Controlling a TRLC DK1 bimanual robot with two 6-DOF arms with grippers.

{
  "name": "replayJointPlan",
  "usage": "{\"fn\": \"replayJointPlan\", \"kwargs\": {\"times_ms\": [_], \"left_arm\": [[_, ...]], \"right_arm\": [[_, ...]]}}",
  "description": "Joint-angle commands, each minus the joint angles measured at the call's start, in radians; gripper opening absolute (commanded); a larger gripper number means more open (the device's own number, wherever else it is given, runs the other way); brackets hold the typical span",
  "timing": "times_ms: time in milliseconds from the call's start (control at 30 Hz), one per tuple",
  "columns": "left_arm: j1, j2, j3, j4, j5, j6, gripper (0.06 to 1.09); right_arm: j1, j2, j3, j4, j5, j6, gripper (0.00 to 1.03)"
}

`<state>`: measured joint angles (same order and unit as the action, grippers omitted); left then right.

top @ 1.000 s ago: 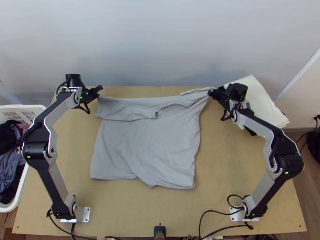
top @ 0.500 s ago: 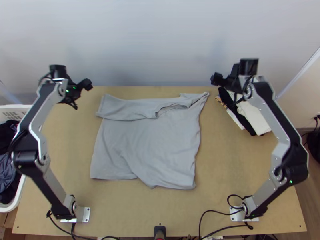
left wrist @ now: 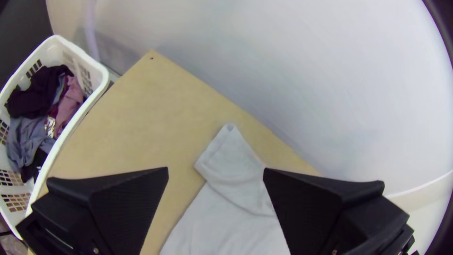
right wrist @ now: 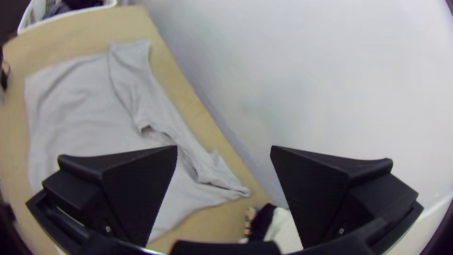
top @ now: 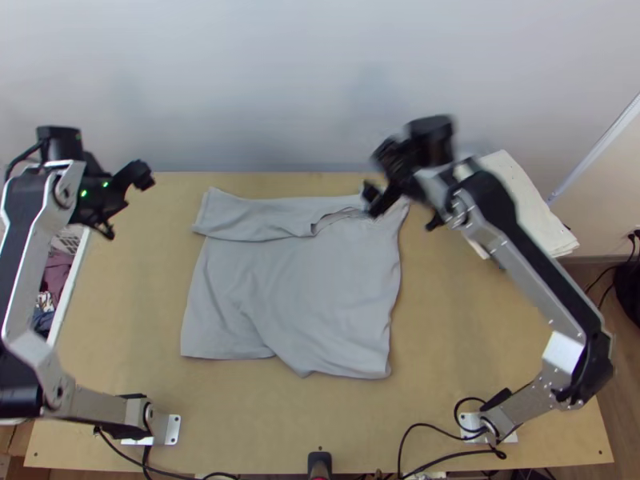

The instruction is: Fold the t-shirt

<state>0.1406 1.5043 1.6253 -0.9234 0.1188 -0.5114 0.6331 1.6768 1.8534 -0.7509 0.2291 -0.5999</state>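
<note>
Black jaws stand wide apart on both arms, holding nothing, on the left gripper (left wrist: 215, 168) and the right gripper (right wrist: 224, 146) alike. From here I'd fret about the right one: in the top view it hangs over the upper right end of the grey t-shirt (top: 296, 296), near the neck opening (top: 340, 214). Should it close there on just one layer, the turned-over strip could drag loose or skew. The left jaws are off beyond the shirt's upper left corner, apart from it, so a one-sided pull might twist the cloth. The shirt lies mid-frame on the worktop (top: 456, 336), mostly spread, its upper edge folded down and a little rumpled. Farther out, pale cloths (top: 536, 196) sit at upper right, and a laundry basket (left wrist: 85, 56) at left.
</note>
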Motion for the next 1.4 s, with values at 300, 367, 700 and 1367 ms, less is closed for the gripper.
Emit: {"fn": "replayJointPlan", "kwargs": {"times_ms": [300,367,700,1367], "left_arm": [[0.083,-0.302,-0.254,-0.074,0.067,0.071,1.03],[0.094,-0.331,-0.291,-0.074,0.068,0.079,1.03],[0.116,-0.381,-0.42,-0.045,0.071,0.097,1.03],[0.171,-0.389,-0.556,0.035,0.073,0.157,1.03]], "right_arm": [[0.168,0.167,0.033,0.082,-0.086,-0.159,0.78],[0.178,0.221,0.064,0.078,-0.126,-0.158,0.79],[0.22,0.474,0.262,0.004,-0.22,-0.124,0.52],[0.217,0.811,0.474,0.087,-0.224,-0.161,0.56]]}}
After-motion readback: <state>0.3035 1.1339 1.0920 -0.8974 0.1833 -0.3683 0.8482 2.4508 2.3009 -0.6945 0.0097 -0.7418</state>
